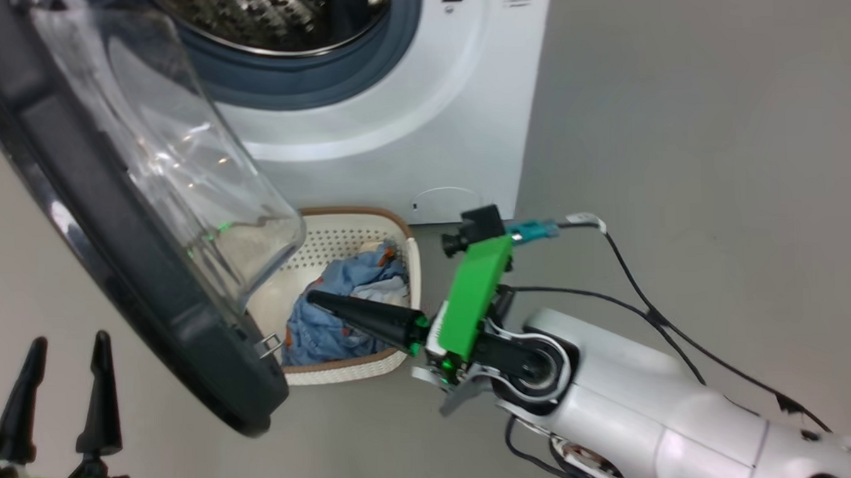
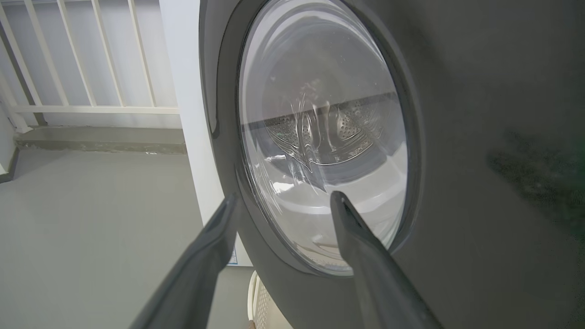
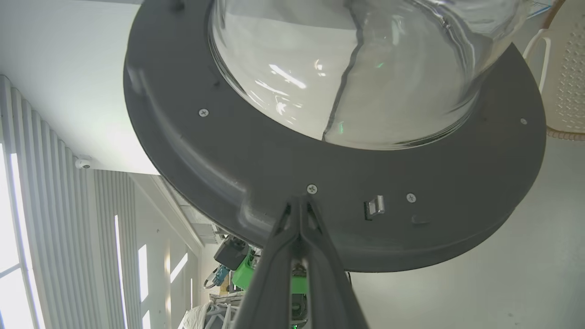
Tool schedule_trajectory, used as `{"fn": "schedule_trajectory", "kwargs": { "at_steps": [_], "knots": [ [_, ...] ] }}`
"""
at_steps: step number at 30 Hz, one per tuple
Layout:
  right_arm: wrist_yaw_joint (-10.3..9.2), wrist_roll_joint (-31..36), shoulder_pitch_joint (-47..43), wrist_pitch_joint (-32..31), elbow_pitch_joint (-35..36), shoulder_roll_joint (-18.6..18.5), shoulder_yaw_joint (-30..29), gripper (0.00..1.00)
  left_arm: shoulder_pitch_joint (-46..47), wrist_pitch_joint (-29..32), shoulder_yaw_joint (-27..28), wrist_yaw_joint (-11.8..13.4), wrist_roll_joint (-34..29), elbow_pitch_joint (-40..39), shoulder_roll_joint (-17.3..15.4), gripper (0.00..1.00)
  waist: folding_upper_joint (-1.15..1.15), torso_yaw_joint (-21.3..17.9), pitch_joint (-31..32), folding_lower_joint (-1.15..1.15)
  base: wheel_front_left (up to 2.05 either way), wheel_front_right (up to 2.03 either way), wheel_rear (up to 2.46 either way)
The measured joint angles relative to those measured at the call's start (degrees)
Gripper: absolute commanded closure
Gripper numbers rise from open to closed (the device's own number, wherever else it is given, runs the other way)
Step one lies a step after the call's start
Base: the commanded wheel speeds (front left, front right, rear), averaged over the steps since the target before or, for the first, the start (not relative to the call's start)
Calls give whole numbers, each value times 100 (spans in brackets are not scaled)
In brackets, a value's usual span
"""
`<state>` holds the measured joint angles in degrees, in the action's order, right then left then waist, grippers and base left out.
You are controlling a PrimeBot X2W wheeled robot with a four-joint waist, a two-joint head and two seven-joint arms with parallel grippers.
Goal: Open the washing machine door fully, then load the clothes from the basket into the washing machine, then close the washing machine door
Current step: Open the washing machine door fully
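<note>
The washing machine [image 1: 407, 112] stands at the top with its steel drum [image 1: 276, 18] exposed. Its door [image 1: 114, 228] hangs open to the left, the clear glass bowl [image 1: 182, 148] bulging over the basket [image 1: 345, 373]. Light blue clothes [image 1: 336, 313] lie in that basket on the floor. My right gripper [image 1: 314, 298] is shut on nothing and points left above the clothes; its tip [image 3: 299, 201] sits close to the door's inner rim [image 3: 228, 160], beside the metal latch [image 3: 374, 205]. My left gripper [image 1: 68, 347] is open outside the door, facing the door's window [image 2: 320, 137].
Grey floor [image 1: 676, 117] spreads to the right of the machine. The round filter cap [image 1: 445, 196] is low on the machine's front. A black cable [image 1: 647, 309] loops off my right forearm. A white railing [image 2: 91, 109] stands beyond the machine's side.
</note>
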<state>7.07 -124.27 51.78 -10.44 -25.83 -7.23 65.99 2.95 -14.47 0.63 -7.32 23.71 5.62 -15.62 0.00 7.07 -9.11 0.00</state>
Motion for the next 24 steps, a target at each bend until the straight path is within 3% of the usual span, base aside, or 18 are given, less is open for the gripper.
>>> {"fn": "schedule_trajectory", "kwargs": {
  "at_steps": [11,12,14,15,24],
  "knots": [
    [0,378,-903,531,759,-415,-651,100,-282,0,401,0,-104,5,122,0,0,-417,245,0,0,0,0],
    [0,412,-981,628,803,-434,-736,96,-296,0,426,0,-109,4,123,0,0,-439,261,0,0,0,0],
    [0,510,-1121,857,893,-472,-906,55,-320,0,478,0,-147,4,125,0,0,-481,287,0,0,0,0],
    [0,614,-1180,992,926,-485,-992,0,-345,0,499,0,-147,4,125,0,0,-501,296,0,0,0,0],
    [0,2086,-1334,2423,660,-613,-1588,0,-460,0,615,0,-242,1,180,0,0,-625,352,0,0,0,0]
  ]
}}
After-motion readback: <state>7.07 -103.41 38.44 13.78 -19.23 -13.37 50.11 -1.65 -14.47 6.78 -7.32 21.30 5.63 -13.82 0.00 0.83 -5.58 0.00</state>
